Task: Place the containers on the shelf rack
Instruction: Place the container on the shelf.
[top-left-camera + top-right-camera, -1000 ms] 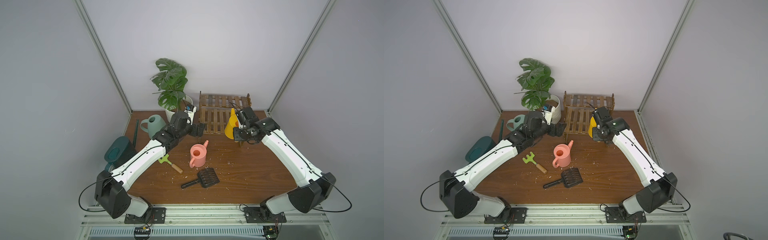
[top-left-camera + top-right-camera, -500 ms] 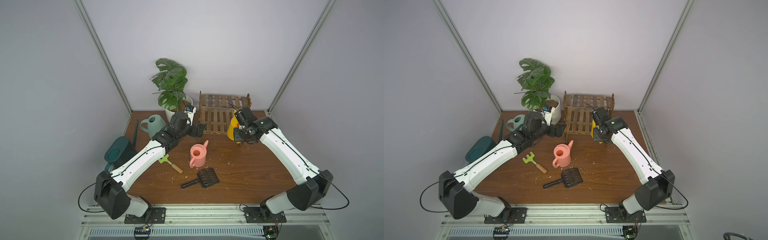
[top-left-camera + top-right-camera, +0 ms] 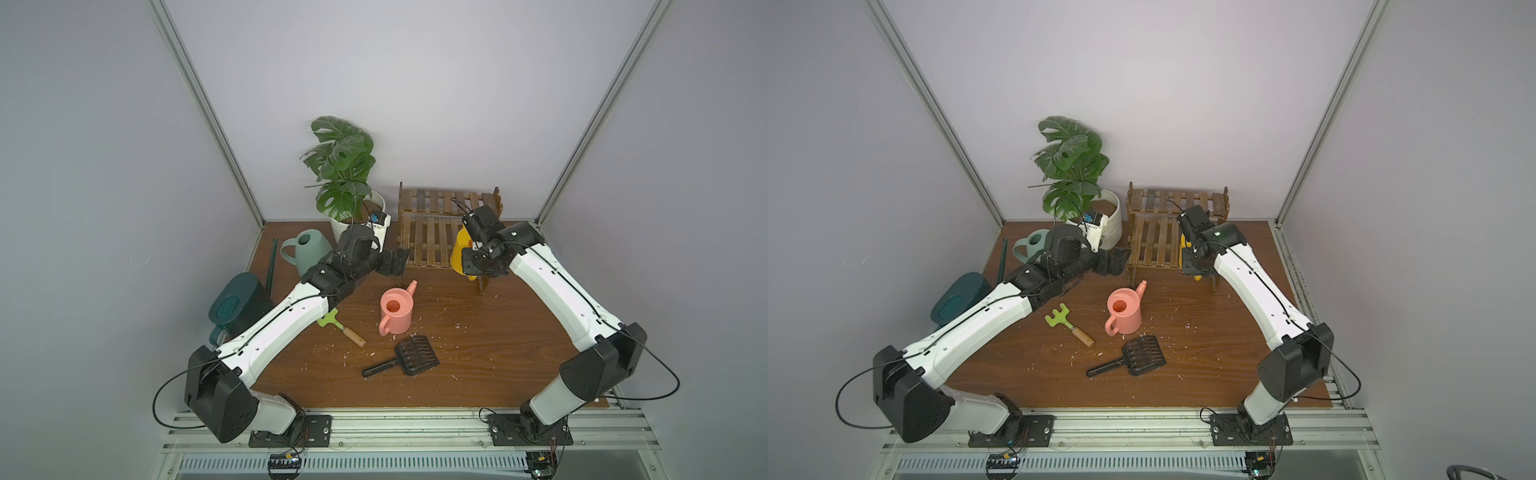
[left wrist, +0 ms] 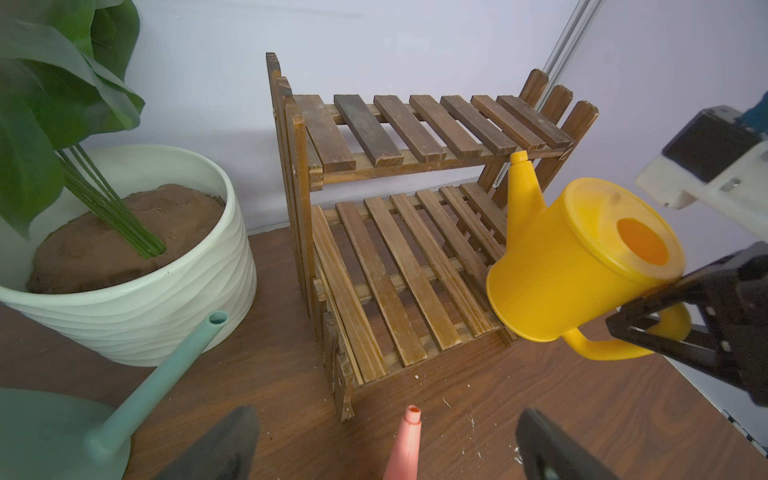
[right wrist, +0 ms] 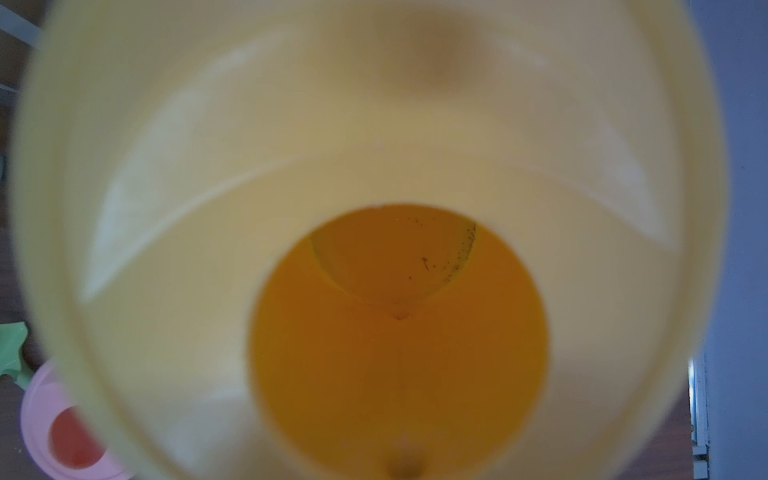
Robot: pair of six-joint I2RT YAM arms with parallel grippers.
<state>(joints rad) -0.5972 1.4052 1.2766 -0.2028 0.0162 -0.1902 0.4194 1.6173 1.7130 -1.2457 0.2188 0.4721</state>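
Yel. can nearer rack R edge

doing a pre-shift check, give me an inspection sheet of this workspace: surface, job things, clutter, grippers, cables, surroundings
surface: brown wooden table, white flecks scattered on it
job's things: yellow can tilted at the rack's right front corner, contact with the shelf unclear; pink can upright in front of the rack; pale green can beside the potted plant; dark teal can at the table's left edge; no can on either shelf
clutter: green hand rake, black scoop
grippers: left gripper open, holding nothing; right gripper shut on the yellow can's handle
cables: black cable loops hang at both arm bases
surroundings: grey walls, metal frame posts
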